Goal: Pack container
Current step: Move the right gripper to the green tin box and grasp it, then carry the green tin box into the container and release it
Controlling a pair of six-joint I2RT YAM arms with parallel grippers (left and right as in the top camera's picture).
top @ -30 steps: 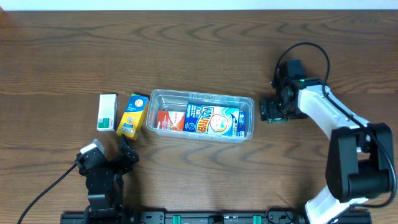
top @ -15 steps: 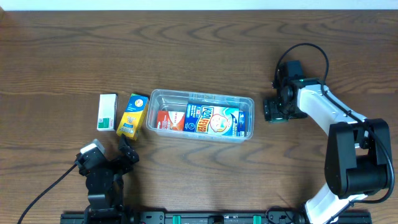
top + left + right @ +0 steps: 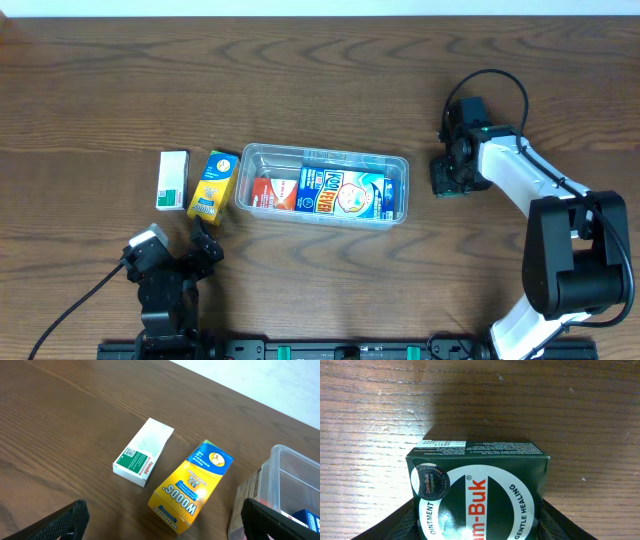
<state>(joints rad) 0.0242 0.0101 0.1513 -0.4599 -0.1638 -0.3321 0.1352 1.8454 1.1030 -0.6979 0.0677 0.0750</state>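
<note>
Note the change from a second ago: right gripper [image 3: 447, 179] drawn in from a wide spread toward the sides of the dark green Zam-Buk box [image 3: 477, 485] and shifted slightly toward the right edge of the tabletop; nothing else displaced. Read its fingers [image 3: 395, 520] as flanking the box on both sides, at or very near contact; cannot tell whether clamped yet. Take the reason as a pick-up: box lying apart from the container [image 3: 320, 149], beyond its right short end, so needing a lift and a carry. Find the container near the middle of the tabletop, open side up, long axis running left to right, roughly parallel to the near edge, right end angled slightly toward that edge. Count a red box [image 3: 272, 192] and two blue boxes [image 3: 343, 192] already inside, covering most of the floor; judge the remaining room tight. Find the left gripper [image 3: 203, 243] toward the near-left corner, spread wide and empty, facing the yellow box [image 3: 213, 184] and the white-and-green box [image 3: 173, 180] just beside the container's left end, presumably awaiting its turn.
</note>
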